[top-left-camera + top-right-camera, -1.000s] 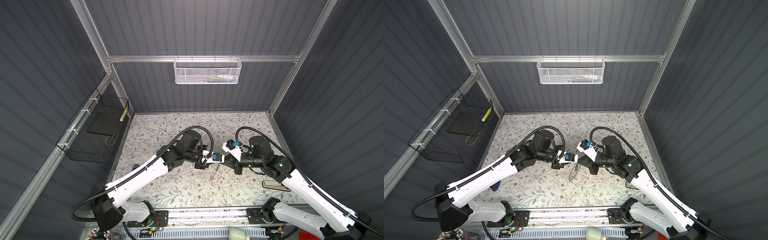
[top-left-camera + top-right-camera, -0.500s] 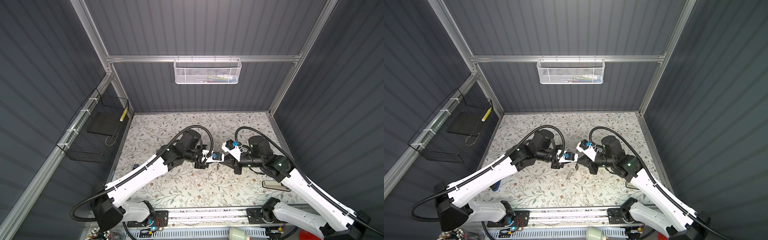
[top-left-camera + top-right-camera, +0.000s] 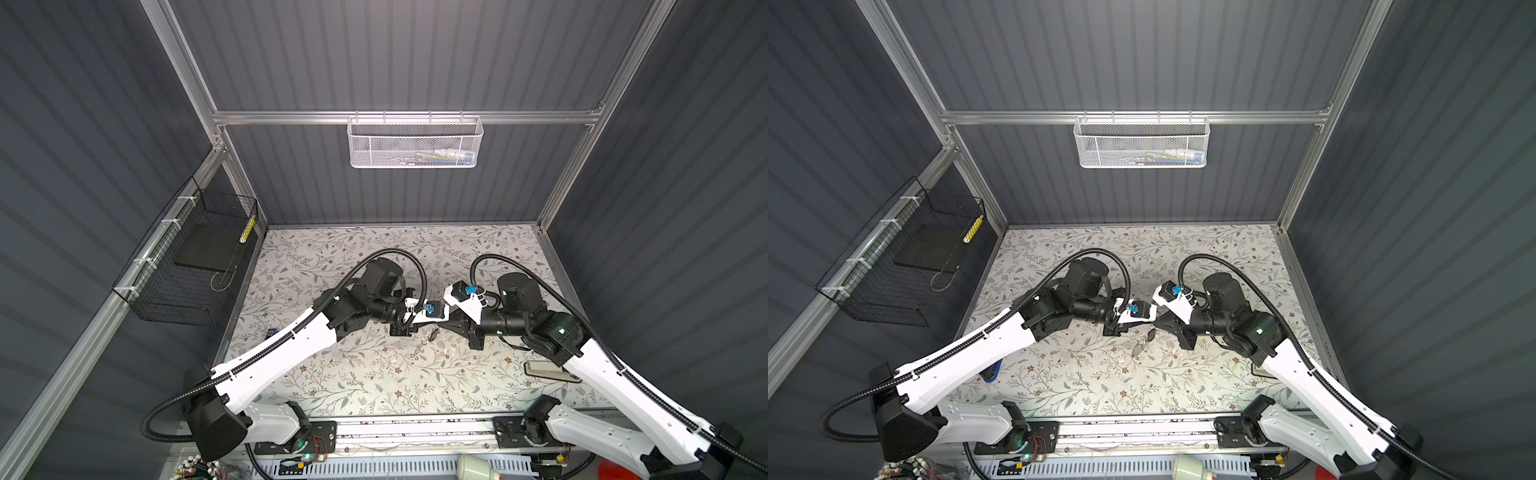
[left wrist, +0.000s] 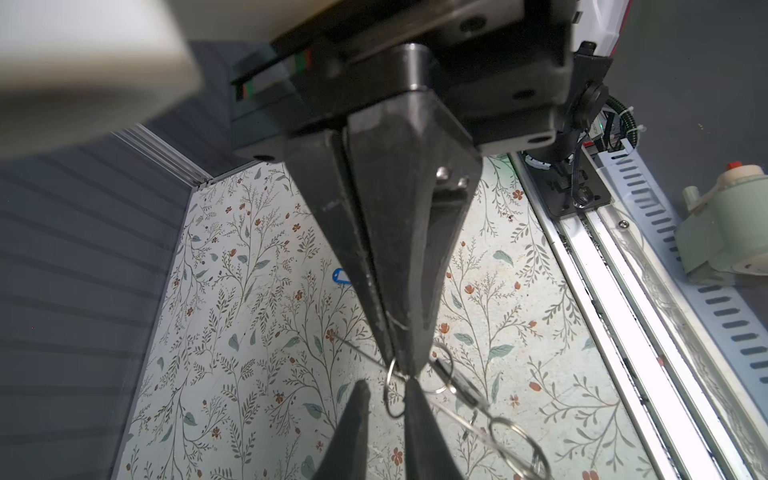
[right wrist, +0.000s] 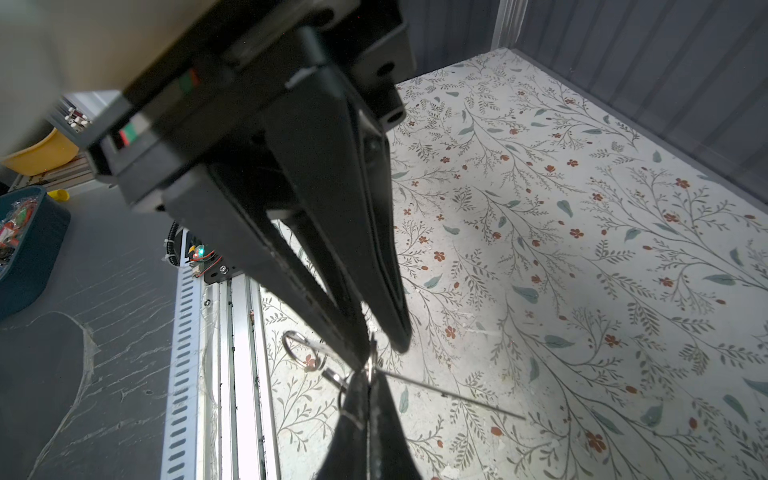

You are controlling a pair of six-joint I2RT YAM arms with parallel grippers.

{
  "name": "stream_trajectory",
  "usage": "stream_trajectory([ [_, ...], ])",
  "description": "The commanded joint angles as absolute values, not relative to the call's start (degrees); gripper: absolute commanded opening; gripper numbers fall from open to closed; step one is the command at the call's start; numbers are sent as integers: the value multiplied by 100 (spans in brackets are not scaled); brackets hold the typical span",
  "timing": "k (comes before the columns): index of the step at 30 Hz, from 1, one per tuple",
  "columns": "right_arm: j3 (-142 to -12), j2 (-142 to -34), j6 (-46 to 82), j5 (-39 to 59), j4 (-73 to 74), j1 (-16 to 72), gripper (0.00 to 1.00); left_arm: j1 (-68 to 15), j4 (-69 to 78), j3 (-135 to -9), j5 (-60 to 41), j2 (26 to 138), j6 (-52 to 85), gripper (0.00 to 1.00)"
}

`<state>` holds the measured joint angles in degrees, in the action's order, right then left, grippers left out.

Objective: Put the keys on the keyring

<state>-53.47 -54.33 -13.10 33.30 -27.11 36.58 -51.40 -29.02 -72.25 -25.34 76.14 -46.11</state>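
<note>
A: Anything moved in the last second?

B: Barely. Both arms meet tip to tip over the middle of the table (image 3: 374, 257), same as a second ago, and I can't vouch for any shift in either arm. The hanging cluster (image 3: 424, 343) of small rings has changed. It seemed nearly plumb before and now slants from the tips toward 7 o'clock. My guess is it's swinging.

A: Claws?

B: The right claw (image 4: 401, 365) is pressed fully together on a thin, wire-like line. I read that line as the keyring (image 5: 449, 393) seen edge-on, so the keyring is aloft at the meeting point. The left claw (image 4: 387, 384) is narrow, with a slit of daylight between the fingers. One small ring (image 4: 386, 392) sits in that slit, with no firm pinch visible.

A: Keys?

B: The blue-tagged key (image 4: 340, 276) lies on the cloth, well apart, beyond the right claw. I can't find it in the top views, so no bearing. I can't pick out the black key with any certainty.

A: Meaning?

B: Probably still working at the threading, with no clear gain this second. The tagged key is yet to be fetched.
</note>
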Motion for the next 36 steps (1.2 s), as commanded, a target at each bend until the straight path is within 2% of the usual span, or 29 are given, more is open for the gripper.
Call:
stream_trajectory([
  [1, -5300, -5375, -1382, 3471, -2419, 3758, 0, -5184, -2865, -7443, -2794, 7695, -4482, 16],
  [12, -5209, -5319, -1494, 3382, -2264, 3867, 0, -5185, -2953, -7508, -2936, 7787, -4396, 11],
  [19, -5152, -5276, -1590, 3366, -2259, 3903, 2, -5185, -2962, -7508, -3057, 7839, -4380, 3],
  [22, -5091, -5198, -1600, 3278, -2097, 3903, 8, -5179, -2971, -7488, -3100, 7835, -4342, 0],
  [28, -4945, -4850, -1525, 2615, -1984, 3898, 27, -5177, -2762, -7348, -3033, 7698, -3951, 0],
  [31, -4731, -4558, -1388, 2120, -1788, 3887, 36, -5168, -2101, -7000, -2769, 7472, -3553, 0],
  [36, -4410, -4144, -1234, 1987, -1459, 3852, 44, -5150, -787, -6385, -2681, 7154, -2730, 0],
])
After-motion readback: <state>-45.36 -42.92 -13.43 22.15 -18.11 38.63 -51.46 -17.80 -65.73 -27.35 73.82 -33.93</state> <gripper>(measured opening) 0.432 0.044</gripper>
